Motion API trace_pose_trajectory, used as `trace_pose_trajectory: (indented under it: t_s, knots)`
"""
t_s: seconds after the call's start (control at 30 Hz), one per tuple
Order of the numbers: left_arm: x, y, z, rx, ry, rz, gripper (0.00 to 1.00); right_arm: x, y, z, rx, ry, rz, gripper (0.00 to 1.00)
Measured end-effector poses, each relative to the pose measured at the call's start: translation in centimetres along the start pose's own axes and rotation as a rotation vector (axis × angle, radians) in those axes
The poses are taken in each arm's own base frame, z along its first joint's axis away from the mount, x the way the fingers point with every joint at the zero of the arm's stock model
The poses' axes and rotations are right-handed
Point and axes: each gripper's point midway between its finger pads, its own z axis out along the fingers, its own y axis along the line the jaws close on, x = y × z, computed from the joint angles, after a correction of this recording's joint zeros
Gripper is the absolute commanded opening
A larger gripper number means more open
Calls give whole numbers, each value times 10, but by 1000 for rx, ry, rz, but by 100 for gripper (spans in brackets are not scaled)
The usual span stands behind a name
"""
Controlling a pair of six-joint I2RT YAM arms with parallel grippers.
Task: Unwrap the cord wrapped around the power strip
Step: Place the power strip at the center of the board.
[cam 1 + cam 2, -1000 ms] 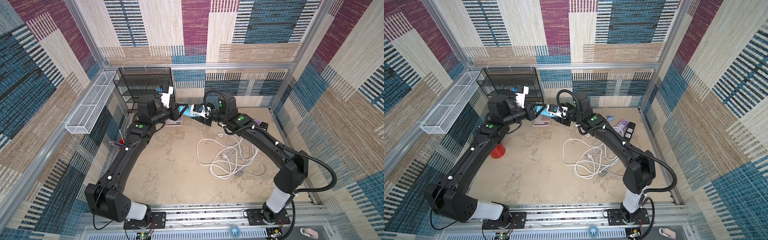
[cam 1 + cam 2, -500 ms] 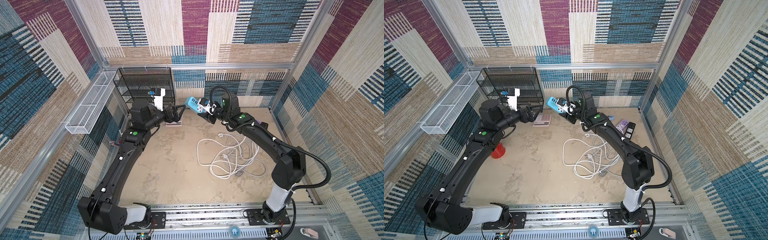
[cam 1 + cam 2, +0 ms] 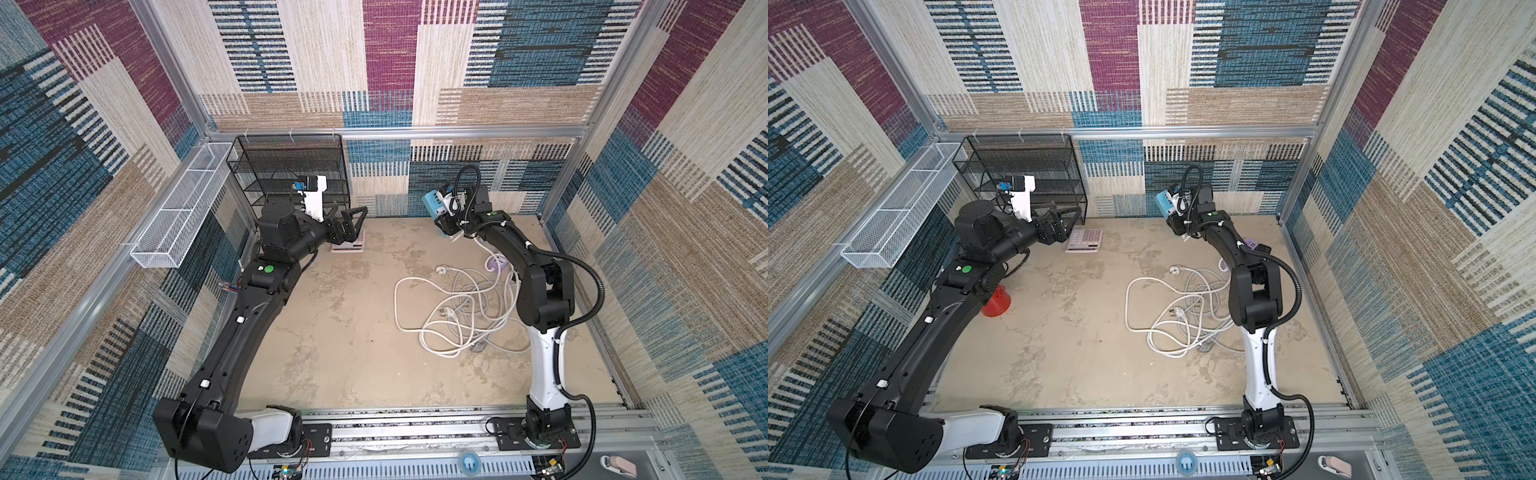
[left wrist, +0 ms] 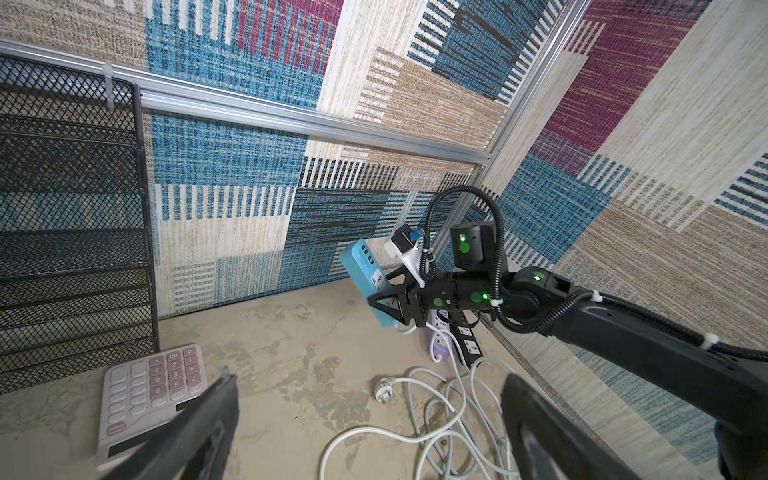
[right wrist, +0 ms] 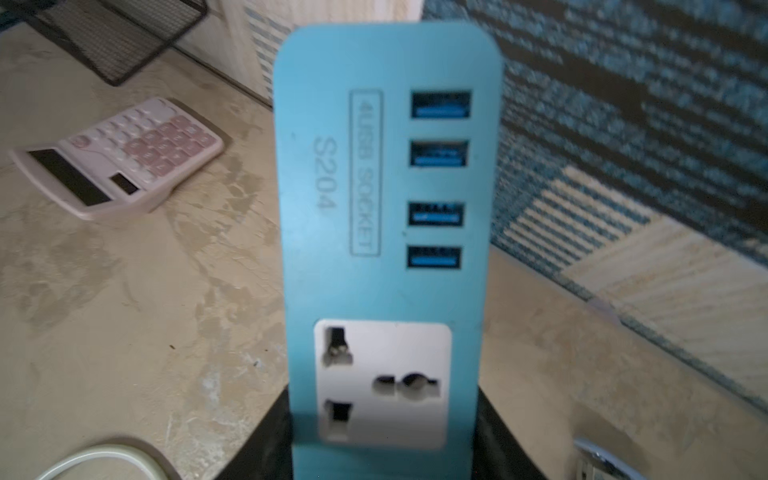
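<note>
- Gripping the blue strip (image 3: 432, 203) by its lower end, the right gripper (image 3: 443, 220) holds it tilted up near the back wall, farther right than 1 second ago.
- The left gripper (image 3: 354, 224), shut at the strip 1 second ago, now stands wide open and empty near the calculator (image 4: 153, 390), well apart from the strip.
- The white cord (image 3: 395, 307) runs from the strip's lower end down to loose loops on the table (image 3: 332, 332), as before.
</note>
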Motion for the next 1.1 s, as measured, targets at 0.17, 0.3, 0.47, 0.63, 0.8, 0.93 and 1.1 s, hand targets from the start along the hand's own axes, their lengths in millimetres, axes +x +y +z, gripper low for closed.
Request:
trace_pose_trajectory:
  t_s: [0.17,0.3,0.47,0.63,0.8,0.93,1.1]
  knots:
    - [0,0,0,0,0,1,99,33,-30,24,62,114,97,4]
    - [0,0,0,0,0,1,99,59,-36,38,82,201,133,4]
    - [1,1,1,0,2,0,99,82,-46,42,108,275,163,4]
    - [1,1,1,0,4,-1,99,101,-56,44,118,326,187,2]
    - [2,1,2,0,5,-1,99,120,-60,44,125,375,203,2]
    - [2,1,2,0,5,-1,99,132,-60,44,124,401,215,3]
    - [2,1,2,0,5,-1,99,139,-59,42,126,405,223,5]
